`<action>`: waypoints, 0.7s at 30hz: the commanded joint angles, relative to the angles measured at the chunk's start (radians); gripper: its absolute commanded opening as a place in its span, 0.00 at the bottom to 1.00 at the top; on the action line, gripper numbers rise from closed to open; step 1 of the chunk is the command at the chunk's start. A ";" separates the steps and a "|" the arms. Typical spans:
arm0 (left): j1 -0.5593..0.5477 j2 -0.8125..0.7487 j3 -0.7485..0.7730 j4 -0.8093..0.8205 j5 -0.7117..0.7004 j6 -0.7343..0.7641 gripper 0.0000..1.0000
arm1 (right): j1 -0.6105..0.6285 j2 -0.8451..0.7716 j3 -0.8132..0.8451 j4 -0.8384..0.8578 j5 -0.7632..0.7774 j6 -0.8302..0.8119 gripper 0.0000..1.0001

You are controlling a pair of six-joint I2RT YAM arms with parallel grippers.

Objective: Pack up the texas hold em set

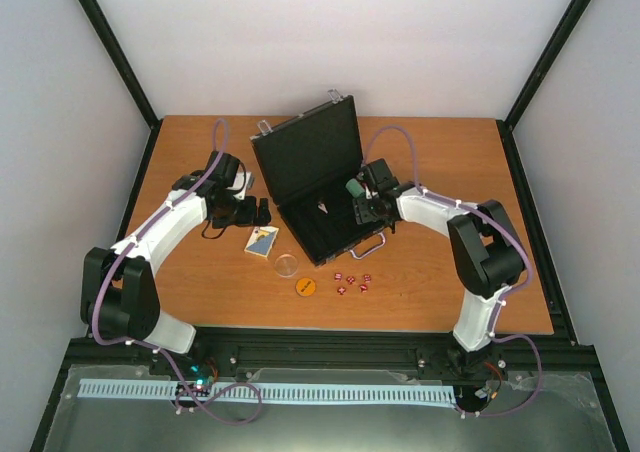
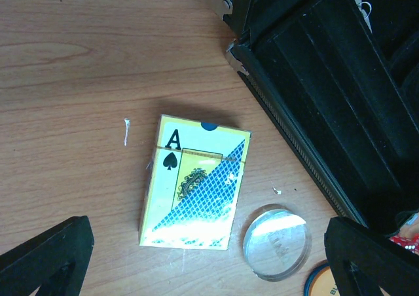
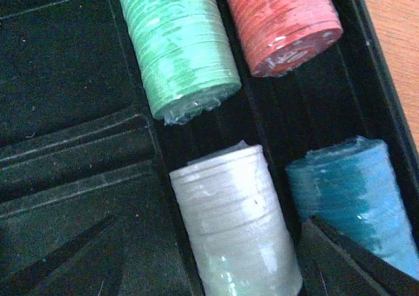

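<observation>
The black briefcase (image 1: pixel 306 155) lies open mid-table, its lid propped up at the back. My right gripper (image 1: pixel 362 210) hangs over its right side. In the right wrist view, green (image 3: pixel 180 47), red (image 3: pixel 281 21), white (image 3: pixel 236 224) and blue (image 3: pixel 357 198) chip stacks lie in the case's slots. The right gripper (image 3: pixel 211 243) stands open astride the white stack, with a gap on its left. My left gripper (image 2: pixel 209 257) is open above the blue-white card box (image 2: pixel 196 191) and the clear disc (image 2: pixel 276 242), holding nothing. The orange disc (image 1: pixel 306 287) and the small red dice (image 1: pixel 352 283) lie on the wood in front of the case.
The case's silver handle (image 1: pixel 372 244) sticks out toward the dice. Its left side lies close to the card box. Black frame posts and white walls close in the table at the left, right and back.
</observation>
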 commanded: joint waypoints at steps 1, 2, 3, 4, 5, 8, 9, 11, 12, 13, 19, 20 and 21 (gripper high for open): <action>-0.004 0.003 0.002 0.008 -0.005 0.013 1.00 | -0.002 -0.076 -0.010 -0.027 0.037 0.004 0.73; -0.004 0.003 0.003 0.008 -0.005 0.012 1.00 | -0.003 -0.086 -0.006 -0.030 0.035 0.004 0.73; -0.004 0.004 0.004 0.008 -0.006 0.012 1.00 | -0.001 -0.099 -0.001 -0.038 0.031 0.004 0.73; -0.004 0.003 0.006 0.007 -0.007 0.011 1.00 | -0.001 -0.112 0.007 -0.046 0.027 0.004 0.74; -0.004 0.002 0.007 0.006 -0.008 0.011 1.00 | -0.003 -0.126 0.014 -0.056 0.020 0.004 0.76; -0.004 -0.005 0.006 0.003 -0.015 0.007 1.00 | -0.002 -0.179 0.038 -0.096 -0.004 0.007 0.89; -0.004 -0.008 0.005 0.003 -0.017 0.005 1.00 | -0.002 -0.196 0.048 -0.112 -0.021 0.006 0.94; -0.004 -0.012 0.003 0.000 -0.016 0.004 1.00 | -0.002 -0.210 0.077 -0.161 -0.054 0.006 1.00; -0.004 -0.012 0.003 0.000 -0.017 0.004 1.00 | -0.002 -0.209 0.093 -0.193 -0.071 0.006 1.00; -0.004 -0.014 0.004 -0.001 -0.018 0.003 1.00 | -0.002 -0.207 0.109 -0.221 -0.085 0.012 1.00; -0.004 -0.017 0.025 -0.014 -0.032 0.013 1.00 | -0.002 -0.215 0.127 -0.326 -0.143 0.006 1.00; -0.004 -0.020 0.027 -0.016 -0.032 0.014 1.00 | -0.002 -0.222 0.128 -0.335 -0.143 0.001 1.00; -0.004 -0.022 0.029 -0.018 -0.030 0.015 1.00 | -0.001 -0.228 0.128 -0.344 -0.142 -0.003 1.00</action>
